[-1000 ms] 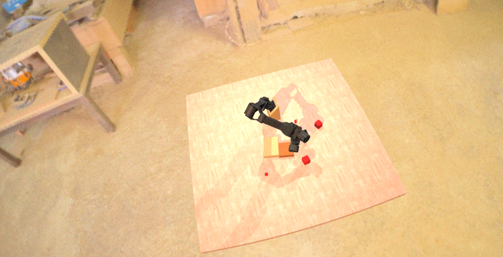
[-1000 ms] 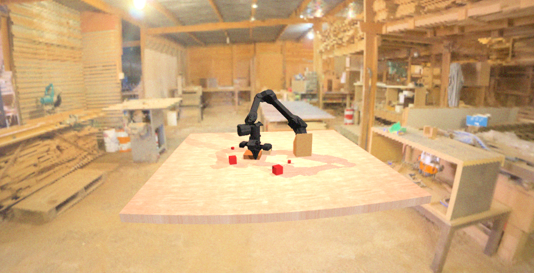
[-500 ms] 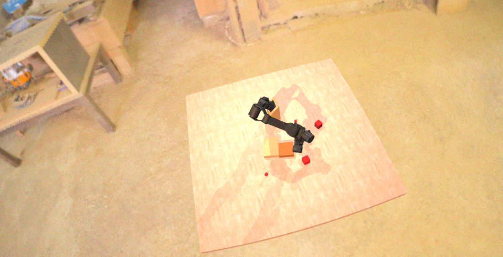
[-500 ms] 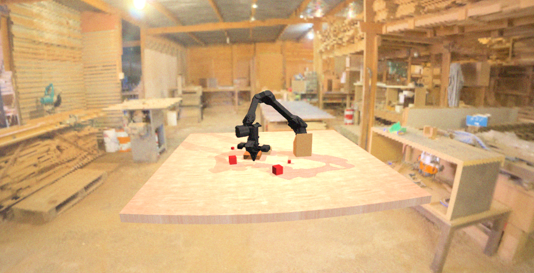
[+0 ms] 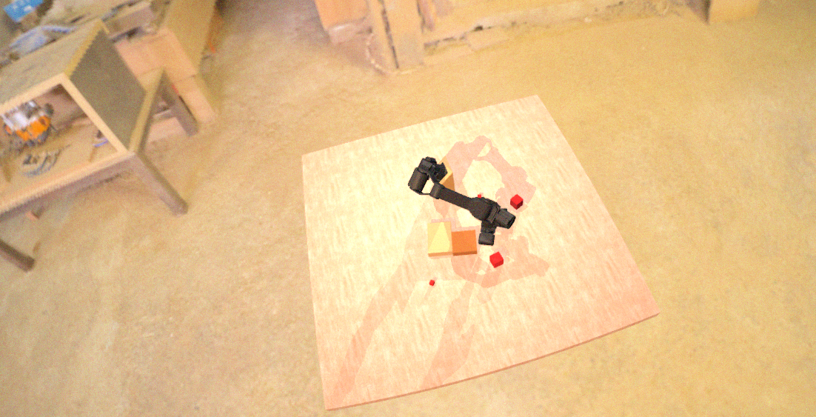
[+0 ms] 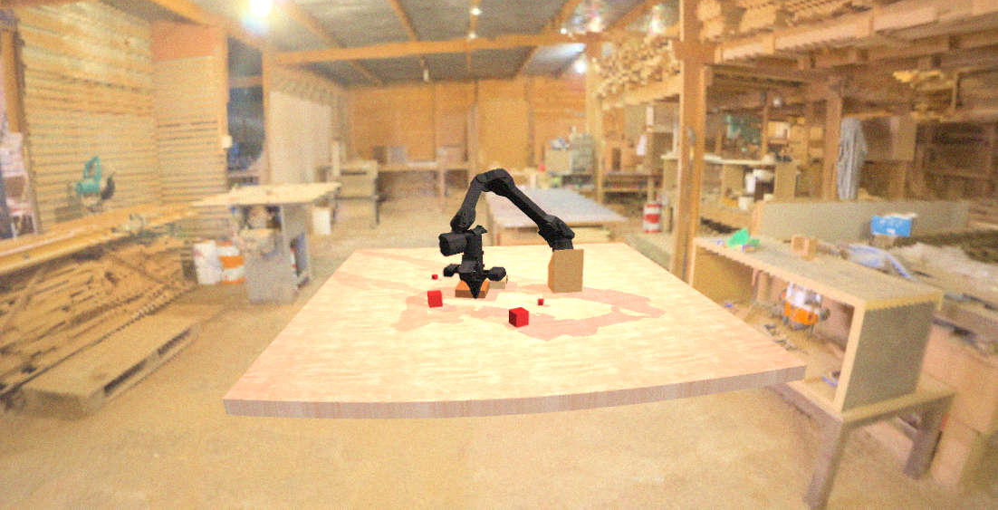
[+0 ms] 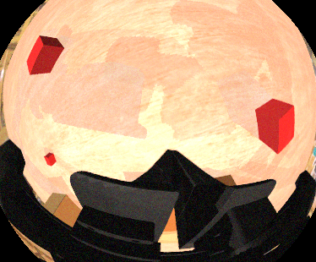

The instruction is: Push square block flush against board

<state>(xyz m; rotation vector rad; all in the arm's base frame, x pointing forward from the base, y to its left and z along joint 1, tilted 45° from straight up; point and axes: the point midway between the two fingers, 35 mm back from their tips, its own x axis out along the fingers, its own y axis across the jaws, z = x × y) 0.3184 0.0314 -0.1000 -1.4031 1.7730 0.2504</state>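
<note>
Nearest the exterior camera, the front edge of the worktop (image 6: 516, 406) runs as a shallow curve across the view. Beyond that edge, a red cube (image 6: 517, 316) stands on the pink-stained patch of the worktop, with a tiny red cube (image 6: 540, 302) just behind it. A second red cube (image 6: 435, 298) stands to the left of the orange square block (image 5: 464, 241), on the side away from the tan box that carries the arm.

The tool (image 5: 486, 237) points straight down at the square block, its fingers clenched together with nothing between them. In the top view the tool stands at the block's side that faces away from the board; whether it touches that side cannot be told. In the wrist view the closed fingers form a dark wedge, and a sliver of orange shows beneath them.

The square block lies flat on the worktop, side by side with the pale yellow board (image 5: 440, 238). One whole side of the block meets a side of the board, and their lower edges in the top view look even. The board reaches further toward the tan box (image 6: 565, 269) than the block does.

Beyond the block, the arm (image 6: 513, 196) arches up from the tan box and comes down over the block. Another small red cube (image 6: 435, 275) lies further back still.
</note>
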